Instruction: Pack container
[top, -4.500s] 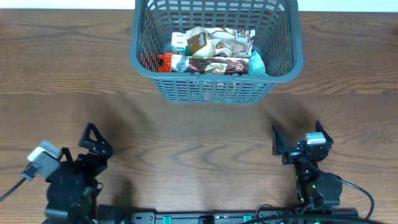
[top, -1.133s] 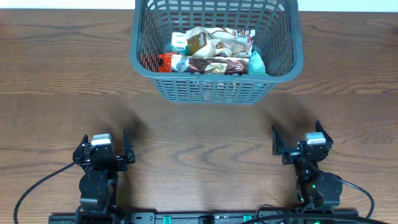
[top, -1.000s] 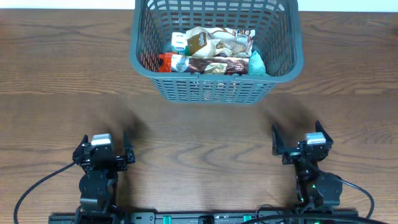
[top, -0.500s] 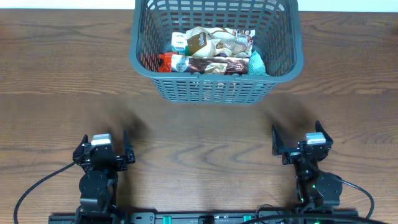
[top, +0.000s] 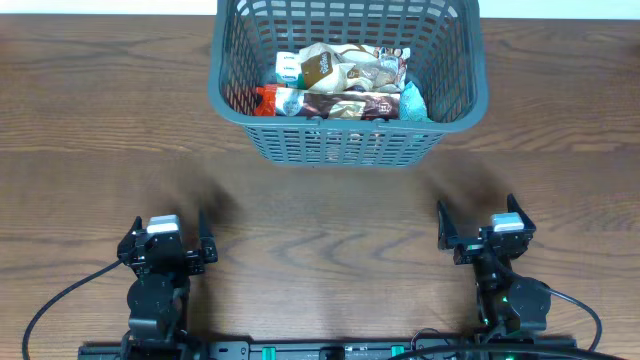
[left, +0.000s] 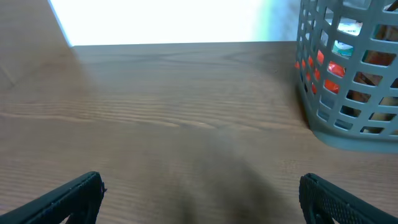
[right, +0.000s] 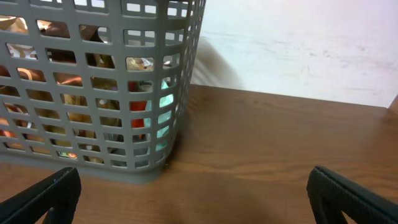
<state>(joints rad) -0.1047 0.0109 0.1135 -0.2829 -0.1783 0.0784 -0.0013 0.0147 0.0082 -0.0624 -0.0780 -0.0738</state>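
Overhead: container (top: 345, 140) sits on counter (top: 320, 250) at 12 o'clock, far edge, w/ snack packets (top: 340, 88) piled inside. Both arms released: left jaws at 7 o'clock, right jaws at 5 o'clock, spread wide, holding nothing, well apart from container. Wrist cams: lattice wall at 2 o'clock for left, 10 o'clock for right, orange + teal showing thru slots.

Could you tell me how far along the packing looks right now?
Done: snack packets lie inside the container. In hand: nothing; the left gripper and right gripper are open and empty, back from it. Left: no loose packets show on the table, so packing looks finished.
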